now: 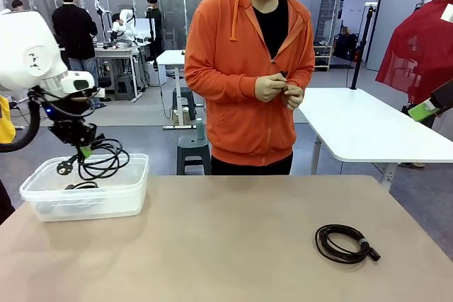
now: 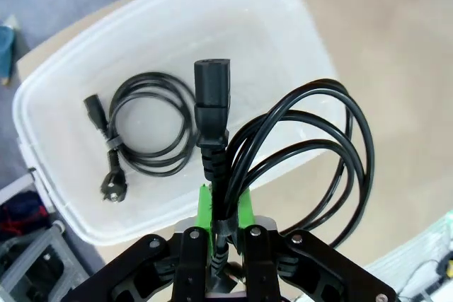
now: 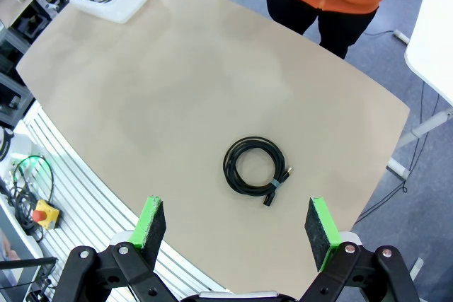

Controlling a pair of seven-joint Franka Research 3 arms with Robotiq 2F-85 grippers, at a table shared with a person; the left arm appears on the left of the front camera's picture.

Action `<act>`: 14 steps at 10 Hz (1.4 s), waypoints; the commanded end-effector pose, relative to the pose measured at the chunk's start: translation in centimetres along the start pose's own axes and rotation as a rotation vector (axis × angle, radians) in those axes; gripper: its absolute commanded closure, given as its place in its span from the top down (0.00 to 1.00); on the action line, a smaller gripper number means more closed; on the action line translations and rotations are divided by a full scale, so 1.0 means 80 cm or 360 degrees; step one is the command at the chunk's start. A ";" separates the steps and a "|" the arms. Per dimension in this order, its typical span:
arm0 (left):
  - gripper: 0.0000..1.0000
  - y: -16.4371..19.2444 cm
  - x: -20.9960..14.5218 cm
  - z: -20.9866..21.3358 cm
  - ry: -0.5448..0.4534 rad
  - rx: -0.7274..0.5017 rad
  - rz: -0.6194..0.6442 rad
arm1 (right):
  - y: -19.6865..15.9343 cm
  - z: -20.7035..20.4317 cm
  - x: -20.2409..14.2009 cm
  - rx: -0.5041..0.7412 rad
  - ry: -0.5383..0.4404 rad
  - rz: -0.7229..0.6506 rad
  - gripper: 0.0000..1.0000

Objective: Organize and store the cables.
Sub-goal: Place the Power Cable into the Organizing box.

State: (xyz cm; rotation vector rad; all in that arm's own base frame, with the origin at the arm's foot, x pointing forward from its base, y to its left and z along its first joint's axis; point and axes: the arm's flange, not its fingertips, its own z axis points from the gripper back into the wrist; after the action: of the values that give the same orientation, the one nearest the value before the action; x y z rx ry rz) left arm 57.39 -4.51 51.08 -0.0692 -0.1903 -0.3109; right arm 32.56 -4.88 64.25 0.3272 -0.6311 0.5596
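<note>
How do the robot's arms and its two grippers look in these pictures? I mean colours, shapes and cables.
The left arm is white and rounded, with a thick black hose looping beside it. The left gripper and the right gripper are black linkages with silver bolts, each with two flat fingers faced with green pads.

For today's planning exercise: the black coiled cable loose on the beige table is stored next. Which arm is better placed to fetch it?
Right, probably. The right gripper is open above that black coiled cable; the left gripper is shut on another black cable over the clear plastic tub.
</note>
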 end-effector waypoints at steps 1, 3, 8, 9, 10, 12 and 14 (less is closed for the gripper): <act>0.16 0.020 -0.018 -0.008 0.0029 0.0045 0.0041 | -0.002 0.000 -0.001 0.0026 -0.0006 0.0018 1.00; 0.16 0.054 -0.023 -0.015 0.0025 0.0131 0.0191 | -0.002 0.000 -0.001 0.0026 -0.0006 0.0018 1.00; 0.16 0.083 -0.007 -0.046 0.0009 0.0216 0.0428 | -0.002 0.000 -0.001 0.0026 -0.0006 0.0018 1.00; 0.16 0.087 -0.001 -0.054 0.0003 0.0245 0.0459 | -0.002 0.000 -0.001 0.0026 -0.0006 0.0018 1.00; 0.16 0.093 0.005 -0.065 0.0011 0.0268 0.0486 | -0.002 0.000 -0.001 0.0026 -0.0006 0.0018 1.00; 0.16 0.103 0.013 -0.094 0.0074 0.0277 0.0532 | -0.002 0.000 -0.001 0.0026 -0.0006 0.0018 1.00; 0.16 0.105 0.013 -0.114 0.0105 0.0248 0.0543 | -0.002 0.000 -0.001 0.0026 -0.0006 0.0018 1.00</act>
State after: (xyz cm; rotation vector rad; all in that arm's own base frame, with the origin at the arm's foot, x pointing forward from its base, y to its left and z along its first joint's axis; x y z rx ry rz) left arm 61.93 2.32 41.95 0.0458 -0.1333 0.0223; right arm 32.55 -4.88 64.25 0.3272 -0.6312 0.5595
